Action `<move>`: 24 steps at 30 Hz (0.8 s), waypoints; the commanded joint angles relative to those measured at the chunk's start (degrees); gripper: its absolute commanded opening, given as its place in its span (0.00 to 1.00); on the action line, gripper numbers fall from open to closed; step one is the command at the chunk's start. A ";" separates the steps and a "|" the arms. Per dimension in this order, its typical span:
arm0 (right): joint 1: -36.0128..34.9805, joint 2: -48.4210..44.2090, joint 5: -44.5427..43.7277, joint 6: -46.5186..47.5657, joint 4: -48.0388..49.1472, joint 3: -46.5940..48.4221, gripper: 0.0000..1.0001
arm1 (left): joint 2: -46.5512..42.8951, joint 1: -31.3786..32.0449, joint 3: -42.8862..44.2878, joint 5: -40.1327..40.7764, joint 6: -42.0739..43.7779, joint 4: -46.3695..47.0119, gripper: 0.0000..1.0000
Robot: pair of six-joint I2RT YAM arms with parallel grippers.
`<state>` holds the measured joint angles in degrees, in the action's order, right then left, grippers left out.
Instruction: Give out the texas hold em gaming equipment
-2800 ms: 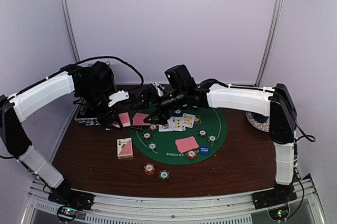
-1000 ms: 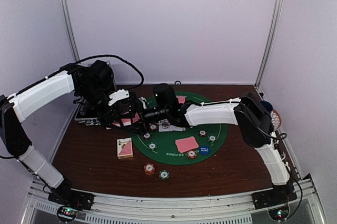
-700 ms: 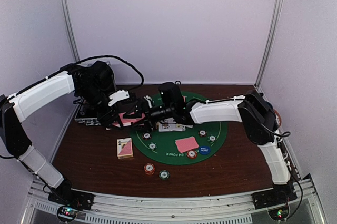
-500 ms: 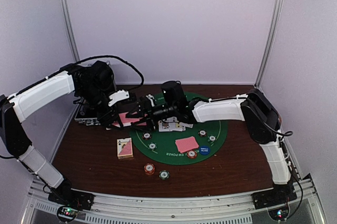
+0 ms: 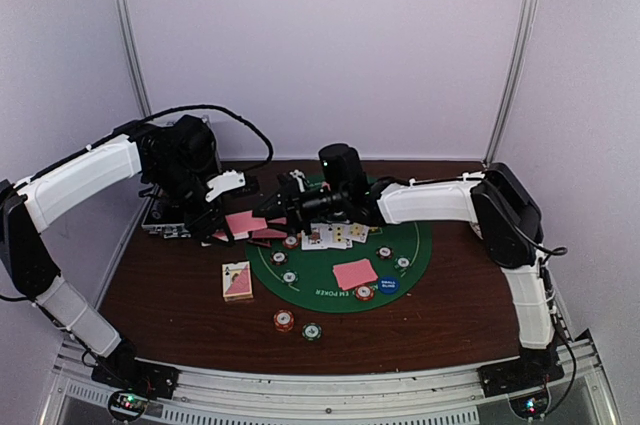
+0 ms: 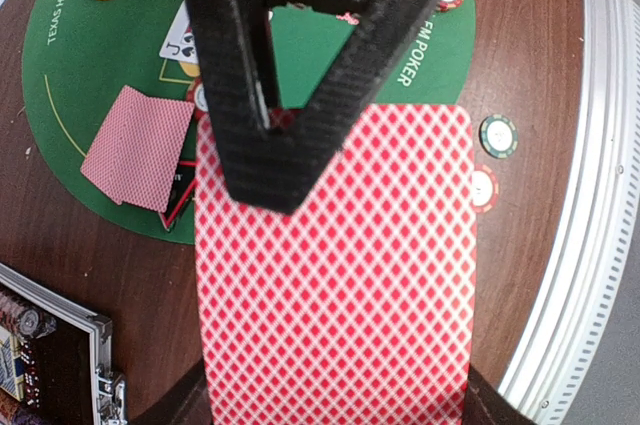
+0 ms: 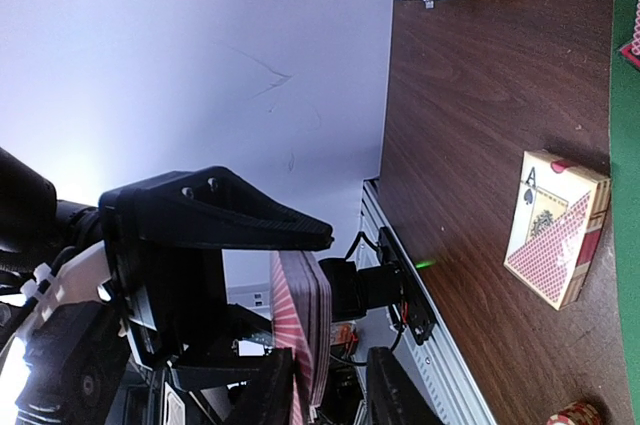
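A thick deck of pink-backed playing cards point(image 6: 335, 265) is held above the table's left side, with my left gripper point(image 6: 330, 415) shut on its near end. In the top view the deck point(image 5: 245, 223) shows between the two arms. My right gripper point(image 7: 330, 395) straddles the deck's edge point(image 7: 305, 335), jaws open. One finger point(image 7: 270, 390) lies against the cards and a gap remains at the other finger. The right gripper point(image 5: 275, 207) comes at the deck from the right, and one of its black fingers point(image 6: 290, 75) lies over the top card.
On the green felt mat point(image 5: 420, 245) lie face-up cards point(image 5: 335, 235), a pink-backed card point(image 5: 355, 273), several small chips and a blue disc point(image 5: 388, 285). A card box point(image 5: 237, 281) and two chips point(image 5: 284, 320) sit on the wood in front. The black case point(image 5: 165, 220) stands at the left.
The right gripper's jaws have narrowed around the deck, and its wrist has drawn back slightly to the right. The left arm and the deck have not moved.
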<state>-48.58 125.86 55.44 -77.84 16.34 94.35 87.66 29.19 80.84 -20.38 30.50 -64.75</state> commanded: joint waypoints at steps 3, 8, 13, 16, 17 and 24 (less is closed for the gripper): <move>0.66 -3.39 0.99 -1.79 3.53 -1.75 0.15 | -1.09 -0.36 0.46 -0.72 0.61 1.03 0.00; 1.87 -4.40 1.50 -4.19 7.07 -2.88 0.00 | -0.88 -0.36 0.21 -0.19 0.61 0.99 0.00; 5.64 -8.13 1.20 -2.87 6.44 -6.94 0.00 | -0.85 -0.36 -0.15 0.31 0.70 1.03 0.00; 8.87 -10.63 1.59 -0.17 3.54 -9.52 0.00 | -0.88 -0.36 -0.15 0.35 0.78 1.03 0.00; 9.98 -11.49 1.51 0.81 2.38 -10.51 0.00 | -0.81 -0.36 -0.15 0.36 0.79 1.03 0.00; 18.10 -15.38 1.79 11.38 -10.15 -13.67 0.00 | -0.99 -0.36 -0.07 0.36 0.73 1.02 0.00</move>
<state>-33.71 113.69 56.80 -74.91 15.25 81.80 87.66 29.19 80.84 -19.84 30.52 -64.73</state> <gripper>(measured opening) 0.020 0.670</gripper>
